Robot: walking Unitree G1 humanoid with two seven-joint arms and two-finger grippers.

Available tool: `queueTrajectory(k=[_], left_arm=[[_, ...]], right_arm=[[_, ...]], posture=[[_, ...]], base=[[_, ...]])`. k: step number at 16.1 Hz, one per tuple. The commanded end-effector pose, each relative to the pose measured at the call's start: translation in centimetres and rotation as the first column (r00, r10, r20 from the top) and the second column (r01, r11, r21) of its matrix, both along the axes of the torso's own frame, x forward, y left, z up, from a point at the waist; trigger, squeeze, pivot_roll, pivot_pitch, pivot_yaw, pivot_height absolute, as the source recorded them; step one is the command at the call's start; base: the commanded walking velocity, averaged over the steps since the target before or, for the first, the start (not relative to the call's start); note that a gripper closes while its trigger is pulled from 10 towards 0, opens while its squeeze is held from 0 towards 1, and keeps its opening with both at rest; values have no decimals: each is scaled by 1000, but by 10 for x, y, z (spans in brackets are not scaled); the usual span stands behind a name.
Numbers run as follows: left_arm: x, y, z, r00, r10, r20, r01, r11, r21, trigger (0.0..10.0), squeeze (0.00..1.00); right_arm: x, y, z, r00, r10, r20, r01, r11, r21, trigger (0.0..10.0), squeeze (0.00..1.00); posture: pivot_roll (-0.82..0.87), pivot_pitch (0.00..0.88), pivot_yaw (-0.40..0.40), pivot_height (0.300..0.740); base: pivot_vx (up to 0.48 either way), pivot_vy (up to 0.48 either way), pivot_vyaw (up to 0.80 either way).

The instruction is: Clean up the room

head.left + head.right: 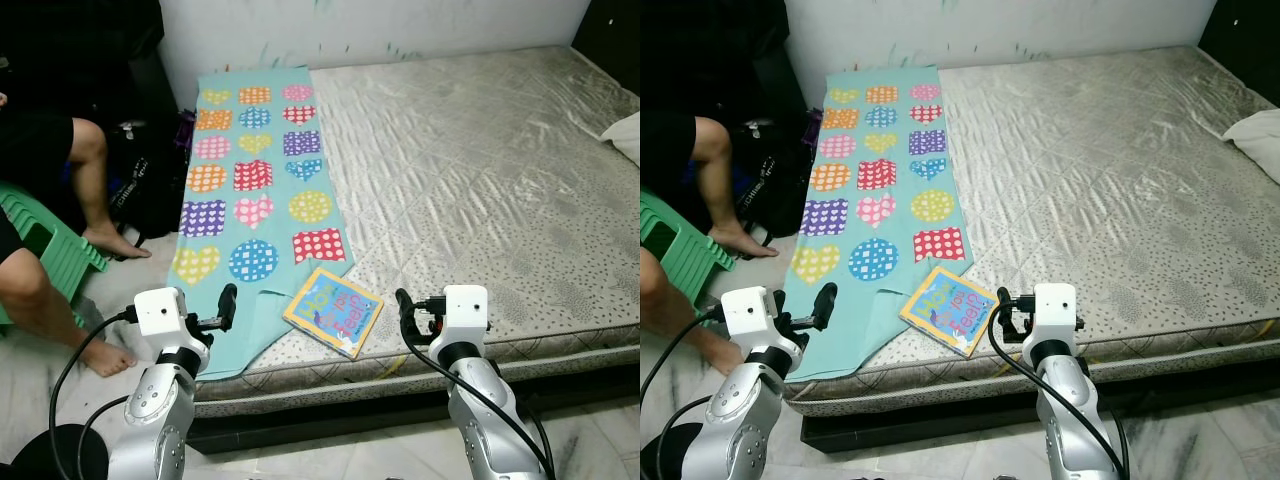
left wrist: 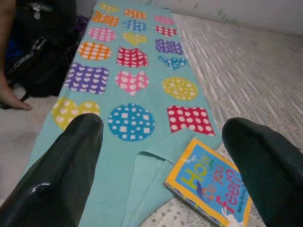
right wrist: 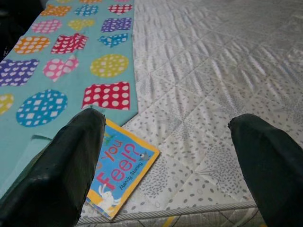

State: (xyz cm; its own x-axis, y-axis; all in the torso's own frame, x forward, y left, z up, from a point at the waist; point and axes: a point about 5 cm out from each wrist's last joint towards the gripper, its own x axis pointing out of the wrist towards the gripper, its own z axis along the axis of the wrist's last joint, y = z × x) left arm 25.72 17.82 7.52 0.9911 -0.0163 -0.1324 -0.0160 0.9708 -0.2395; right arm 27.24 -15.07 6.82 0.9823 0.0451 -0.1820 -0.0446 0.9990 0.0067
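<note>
Left claw (image 1: 228, 306): raised before the near edge of the bed, fingers (image 2: 61, 175) spread wide, holding nothing; it sits just off the near left corner of the book.
Right claw (image 1: 403, 308): raised at the same near edge, fingers (image 3: 61, 165) spread wide, holding nothing; it sits just to the right of the book.
Book (image 1: 333, 311): a children's picture book with a yellow border and blue cover, lying flat on the mattress close to the near edge, between the two claws and touching neither.
Blanket (image 1: 252, 190): teal cloth printed with dotted hearts, circles and other shapes, laid lengthwise along the left side of the bed; its near corner is folded and lies just beside the book's left edge.
Mattress (image 1: 480, 170): bare quilted surface stretching right of and beyond the book.
Pillow (image 1: 1255, 135): white, at the far right edge of the bed, well apart from the book.
Black bag (image 1: 140, 180): on the floor left of the blanket, contents not visible.
Person (image 1: 60, 190): bare legs, seated on a green stool (image 1: 55, 250), far left of the book.
</note>
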Motion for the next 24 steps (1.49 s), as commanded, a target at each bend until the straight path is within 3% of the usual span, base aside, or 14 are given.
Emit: queueTrajectory(k=[1,10,24], left_arm=[[-2,5,-4,1000,22,-19,-22,1000,1,10000,0],[-3,3,-5,1000,20,-23,-20,1000,-2,10000,0],[0,-1,-2,1000,-7,15,7,1000,-20,10000,0]], right_arm=[[-2,1,-2,1000,8,-5,-8,1000,-4,10000,0],[-3,1,-3,1000,15,-8,-15,1000,-7,10000,0],[-1,1,-2,1000,26,-7,-26,1000,-13,10000,0]], posture=[[-88,98,62,680],[-92,93,57,590],[-95,93,56,590]], base=[[0,0,0],[0,0,0],[0,0,0]])
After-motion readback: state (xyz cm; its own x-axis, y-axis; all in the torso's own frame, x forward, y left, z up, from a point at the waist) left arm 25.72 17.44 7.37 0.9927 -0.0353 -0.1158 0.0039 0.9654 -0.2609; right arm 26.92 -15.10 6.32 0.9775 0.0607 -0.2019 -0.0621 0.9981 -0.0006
